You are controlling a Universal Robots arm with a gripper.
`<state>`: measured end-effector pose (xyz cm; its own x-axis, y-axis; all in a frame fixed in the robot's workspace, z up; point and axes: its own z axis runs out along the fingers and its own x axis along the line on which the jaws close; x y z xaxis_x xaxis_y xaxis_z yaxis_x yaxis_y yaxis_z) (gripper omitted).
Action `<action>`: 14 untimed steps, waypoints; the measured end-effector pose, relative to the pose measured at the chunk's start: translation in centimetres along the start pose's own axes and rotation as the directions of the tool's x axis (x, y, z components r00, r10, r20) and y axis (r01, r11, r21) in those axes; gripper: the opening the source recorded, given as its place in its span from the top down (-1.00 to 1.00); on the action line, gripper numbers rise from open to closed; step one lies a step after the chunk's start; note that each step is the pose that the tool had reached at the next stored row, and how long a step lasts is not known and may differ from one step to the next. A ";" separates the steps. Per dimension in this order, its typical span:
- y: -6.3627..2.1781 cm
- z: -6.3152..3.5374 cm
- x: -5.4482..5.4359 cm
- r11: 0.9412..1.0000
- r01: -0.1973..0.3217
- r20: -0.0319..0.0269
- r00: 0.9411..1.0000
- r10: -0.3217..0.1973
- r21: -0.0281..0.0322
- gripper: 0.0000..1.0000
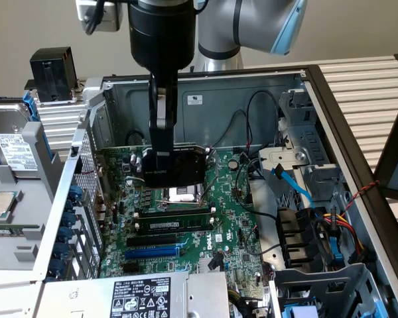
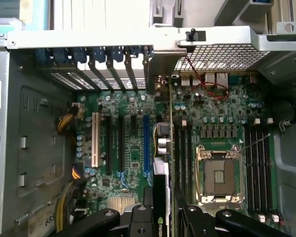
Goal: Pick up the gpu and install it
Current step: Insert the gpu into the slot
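One gpu [image 1: 186,169] gripped, held clear of the blue slot [image 2: 146,143].
Gripper [image 2: 165,217] clenches it by its flat faces; the card hangs edge-down, long axis parallel to the blue slot, offset just beside that slot rather than over it, not yet seated.

A silver arm [image 1: 219,41] with pale-blue joint caps [image 1: 289,26], a black cylindrical wrist [image 1: 162,33] and black jaws.

gpu [image 1: 189,169], black shroud, upright over motherboard [image 1: 235,218]
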<state>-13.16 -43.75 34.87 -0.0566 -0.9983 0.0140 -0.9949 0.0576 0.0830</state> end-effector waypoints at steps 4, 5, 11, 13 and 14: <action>0.06 0.47 0.0 1.000 0.014 -0.001 1.000 -0.014 0.000 0.47; 0.07 0.66 0.0 1.000 0.016 -0.001 1.000 -0.016 0.000 0.47; 0.21 1.77 0.1 1.000 0.027 -0.001 1.000 -0.027 -0.003 0.47; 0.31 2.16 0.1 1.000 0.029 -0.001 1.000 -0.029 -0.003 0.47; 0.32 2.34 0.2 1.000 0.029 -0.002 1.000 -0.029 -0.003 0.47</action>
<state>-13.68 -43.91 32.57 -0.0274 -0.9995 0.0132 -0.9959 0.0284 0.0863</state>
